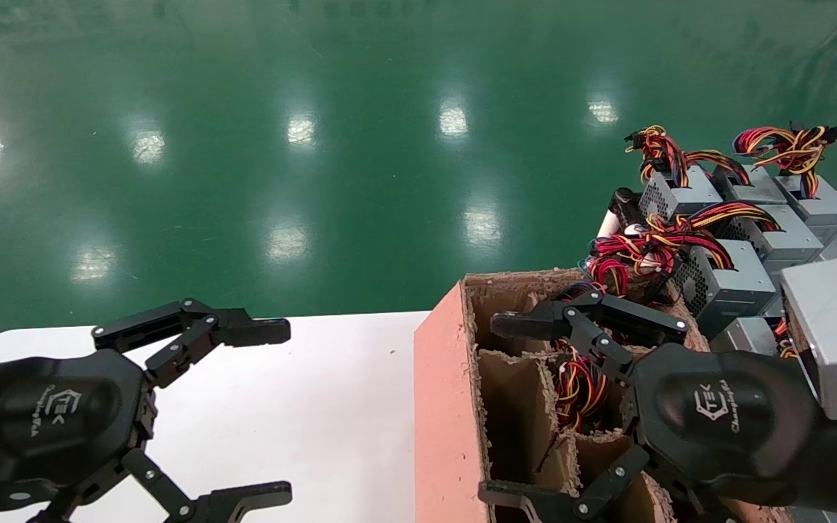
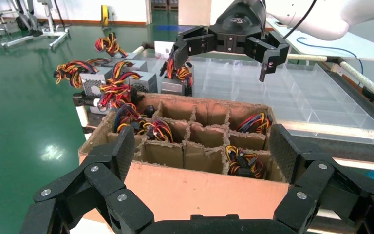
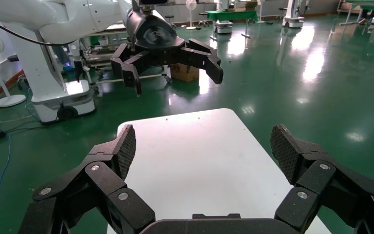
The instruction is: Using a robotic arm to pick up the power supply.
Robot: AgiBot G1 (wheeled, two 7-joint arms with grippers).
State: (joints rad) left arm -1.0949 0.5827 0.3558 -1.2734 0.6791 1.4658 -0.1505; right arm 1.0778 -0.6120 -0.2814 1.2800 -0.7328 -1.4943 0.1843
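Several grey power supplies (image 1: 724, 280) with red, yellow and black cable bundles stand in rows at the right, behind a pink cardboard box (image 1: 447, 378) split into cells. Some cells hold cable bundles (image 1: 578, 385). My right gripper (image 1: 491, 408) hangs open above the box with nothing between its fingers. My left gripper (image 1: 284, 412) is open and empty over the white table (image 1: 346, 363), left of the box. The left wrist view looks across the box (image 2: 195, 187) to the power supplies (image 2: 143, 80) and the right gripper (image 2: 229, 44). The right wrist view shows the table (image 3: 195, 161).
A clear plastic divided tray (image 2: 297, 97) lies beyond the box, beside the power supplies. The table's far edge drops to the green floor (image 1: 317, 145). The box's torn cardboard dividers (image 2: 190, 134) stand up inside it.
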